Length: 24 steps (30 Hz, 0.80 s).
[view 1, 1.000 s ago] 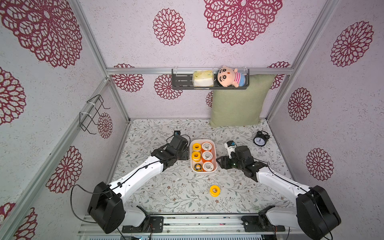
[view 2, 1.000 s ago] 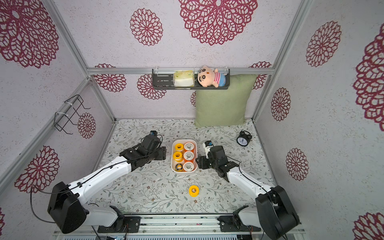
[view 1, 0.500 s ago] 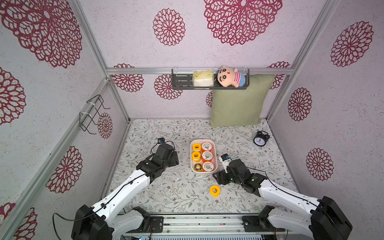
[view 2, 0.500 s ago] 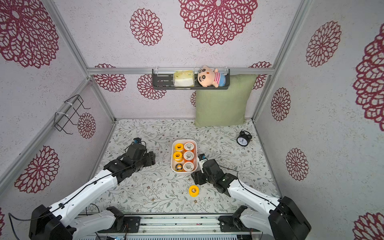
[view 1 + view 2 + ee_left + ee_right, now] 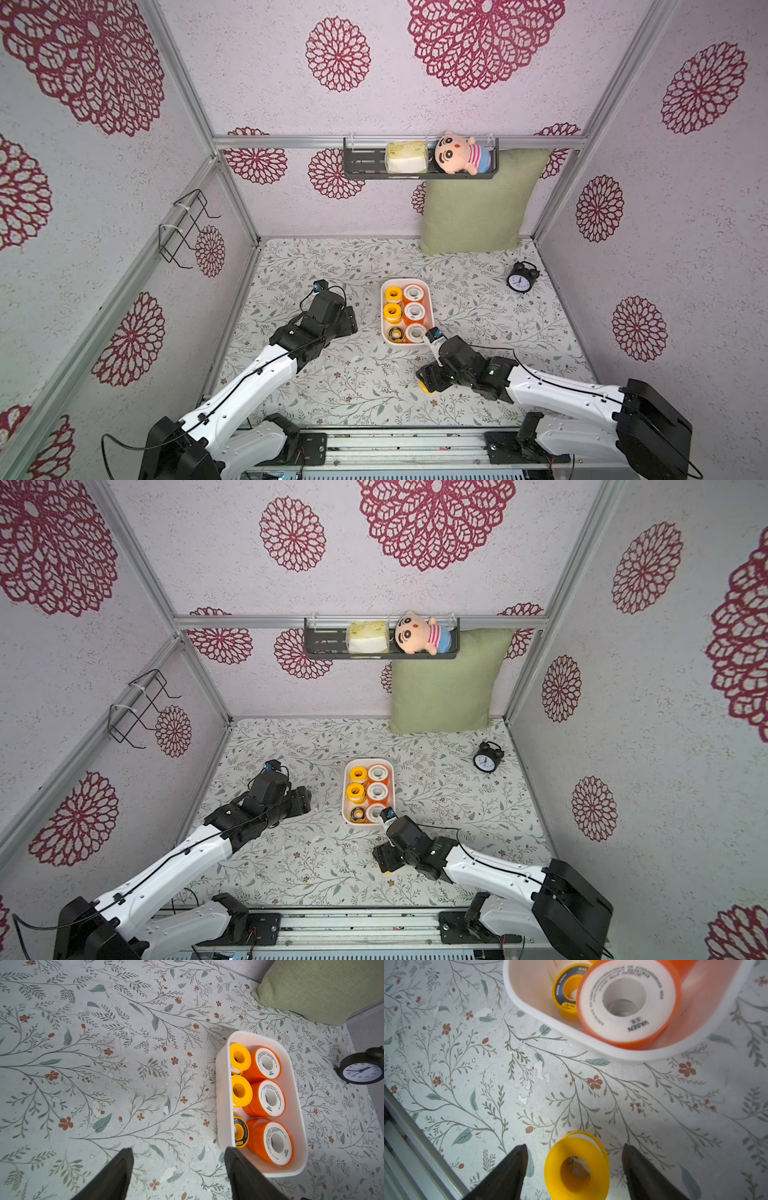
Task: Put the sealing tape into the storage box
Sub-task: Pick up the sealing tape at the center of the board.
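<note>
Right gripper (image 5: 574, 1145) moved over plain yellow spool (image 5: 599, 1169), jaws wide; left gripper (image 5: 178, 1147) wide too

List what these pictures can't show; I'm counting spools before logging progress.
- Loose yellow spool: both top views, mostly covered by the right gripper.
- Storage box: right wrist view, far end cut off by the frame edge.
- Any spools beneath the box's upper layer: every view, covered by the top spools.
- Alarm clock: left wrist view, clipped at the edge.
</note>
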Available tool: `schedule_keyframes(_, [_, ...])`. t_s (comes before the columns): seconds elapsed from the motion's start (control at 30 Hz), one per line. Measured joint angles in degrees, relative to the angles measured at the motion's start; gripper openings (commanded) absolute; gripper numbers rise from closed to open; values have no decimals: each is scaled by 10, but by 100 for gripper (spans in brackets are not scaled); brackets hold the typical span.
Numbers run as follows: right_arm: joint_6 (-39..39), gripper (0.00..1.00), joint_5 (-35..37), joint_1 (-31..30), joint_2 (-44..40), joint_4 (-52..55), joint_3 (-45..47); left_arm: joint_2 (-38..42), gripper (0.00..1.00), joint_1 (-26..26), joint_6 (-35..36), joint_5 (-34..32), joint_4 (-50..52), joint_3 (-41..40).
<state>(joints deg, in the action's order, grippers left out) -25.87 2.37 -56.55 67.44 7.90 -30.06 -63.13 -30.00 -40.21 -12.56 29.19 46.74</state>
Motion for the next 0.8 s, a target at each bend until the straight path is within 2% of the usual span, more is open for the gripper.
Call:
schedule_keyframes(0.37, [-28,80,48,-48,42,14,0,13,76,0,-8,9,-2,-14])
schedule_keyframes(0.8, [-42,76,66,-63,51,26,0,16,77,0,-14,13,-2,-18])
